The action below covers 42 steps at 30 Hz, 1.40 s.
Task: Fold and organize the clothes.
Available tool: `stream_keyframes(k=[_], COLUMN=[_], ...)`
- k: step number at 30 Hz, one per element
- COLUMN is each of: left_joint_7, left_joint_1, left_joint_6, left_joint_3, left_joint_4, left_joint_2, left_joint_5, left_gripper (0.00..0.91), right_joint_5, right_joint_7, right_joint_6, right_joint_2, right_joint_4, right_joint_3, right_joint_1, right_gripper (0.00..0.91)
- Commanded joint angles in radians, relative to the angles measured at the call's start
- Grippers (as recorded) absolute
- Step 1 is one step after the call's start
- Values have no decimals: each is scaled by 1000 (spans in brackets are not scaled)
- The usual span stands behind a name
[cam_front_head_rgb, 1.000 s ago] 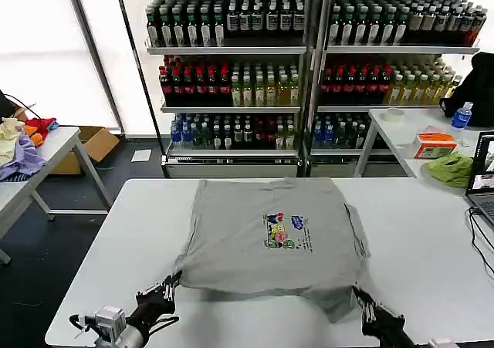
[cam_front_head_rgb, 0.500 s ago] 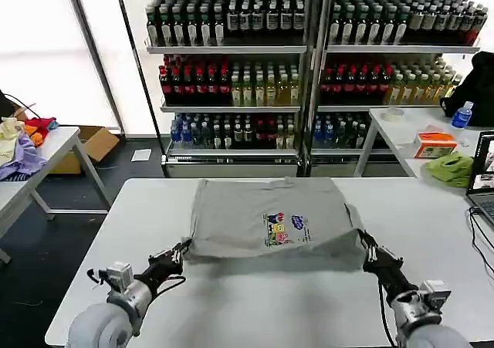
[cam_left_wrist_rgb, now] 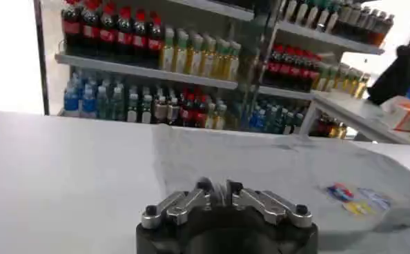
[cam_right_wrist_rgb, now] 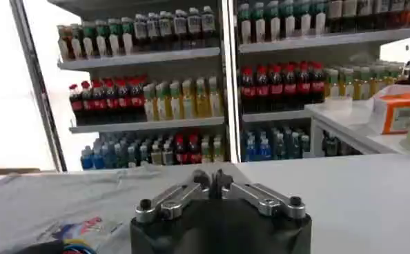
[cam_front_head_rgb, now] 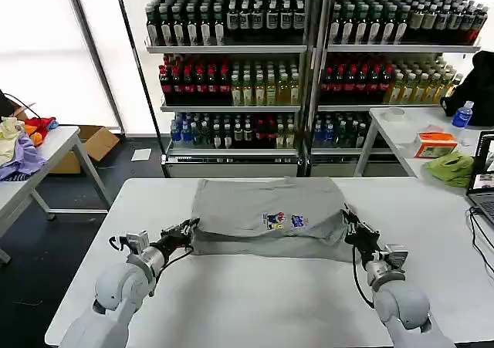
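**Both tools pinch the near hem of the grey T-shirt, folded partway up the desk**

The light grey T-shirt (cam_front_head_rgb: pixel 266 213) lies across the middle of the white desk (cam_front_head_rgb: pixel 255 302), toward its far edge at 12 o'clock, with the drinks shelves (cam_front_head_rgb: pixel 309 62) standing behind it. Its near hem is raised off the desk and carried back over the body of the shirt, so the cloth forms a shallow fold. The small multicoloured print (cam_front_head_rgb: pixel 284 221) shows just above that near edge, slightly to the 3 o'clock side of the shirt's middle.

The left tool (cam_front_head_rgb: pixel 187 229) sits at the shirt's 9 o'clock corner. Its fingers are drawn together with the hem's corner caught between them. In the left wrist view the two fingertips of the left tool (cam_left_wrist_rgb: pixel 215 189) meet closely, and the grey cloth (cam_left_wrist_rgb: pixel 274 169) spreads away beyond them, the print (cam_left_wrist_rgb: pixel 357 197) lying farther along it.

The right tool (cam_front_head_rgb: pixel 349 223) holds the opposite corner at 3 o'clock, fingers likewise closed onto the fabric edge. The right wrist view shows the right tool (cam_right_wrist_rgb: pixel 212 181) with its tips pressed together, the shirt (cam_right_wrist_rgb: pixel 46 203) and a part of the print (cam_right_wrist_rgb: pixel 77 228) to one side and bare desk (cam_right_wrist_rgb: pixel 357 200) on the other.

Both arms reach in from 6 o'clock, about level with each other, and the raised hem runs fairly straight between the two tools.

A second desk at 3 o'clock carries a green cloth (cam_front_head_rgb: pixel 451 168) and an orange box (cam_front_head_rgb: pixel 434 143). At 9 o'clock another desk bears a pile of lavender and coloured fabric (cam_front_head_rgb: pixel 21 143).
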Motion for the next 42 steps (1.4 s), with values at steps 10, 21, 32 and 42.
stream_keyframes(k=[10, 21, 32, 42], left_joint_7=[-50, -47, -9, -9], left_joint_1=[199, 200, 195, 190], left_joint_6=[38, 34, 22, -14], left_joint_3=[-76, -16, -3, -9], left_joint_4=[-177, -95, -78, -64], left_joint_2=[16, -54, -64, -61], left_joint_5=[60, 125, 120, 105], left_gripper=[907, 907, 10, 20], right_joint_5=[-49, -119, -96, -82], right_joint_7=[69, 150, 155, 148], right_joint_6=[-130, -175, -189, -181], right_joint_2=[-18, 41, 46, 37], right_joint_4=[202, 137, 111, 110], right_joint_3=[116, 82, 49, 58], right_joint_1=[-192, -249, -231, -231], right_gripper=[907, 30, 0, 0])
